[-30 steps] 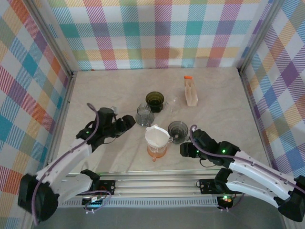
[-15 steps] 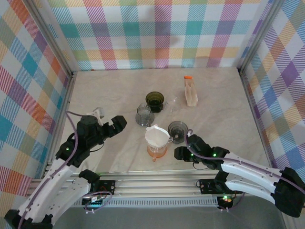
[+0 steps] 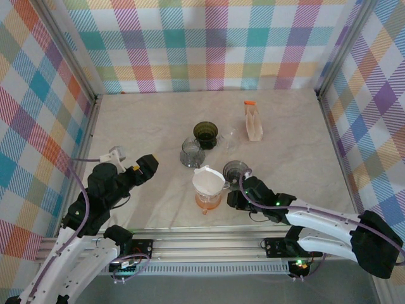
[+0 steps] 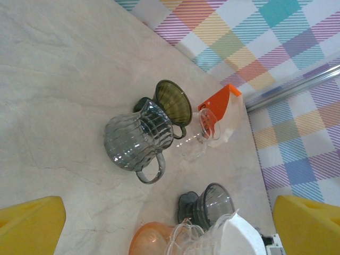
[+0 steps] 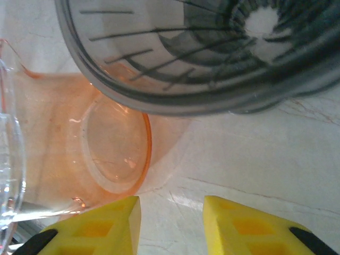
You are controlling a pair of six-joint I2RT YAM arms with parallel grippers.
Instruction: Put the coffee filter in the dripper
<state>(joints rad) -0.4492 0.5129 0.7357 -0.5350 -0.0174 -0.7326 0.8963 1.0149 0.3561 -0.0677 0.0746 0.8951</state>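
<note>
— What's changed?
— The left gripper (image 3: pixel 144 166) has pulled back left of the clear dripper on the orange pitcher, jaws wide and empty. The right gripper (image 3: pixel 233 200), just right of it, is narrowing on nothing.
— And the white paper coffee filter (image 3: pixel 207 181)?
— It sits in that dripper, so the task looks done.

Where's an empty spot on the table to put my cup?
Bare table lies back left, between the wall and the pitcher, and right of the pouch. The middle is crowded: green dripper, grey dripper, filter, right gripper.
</note>
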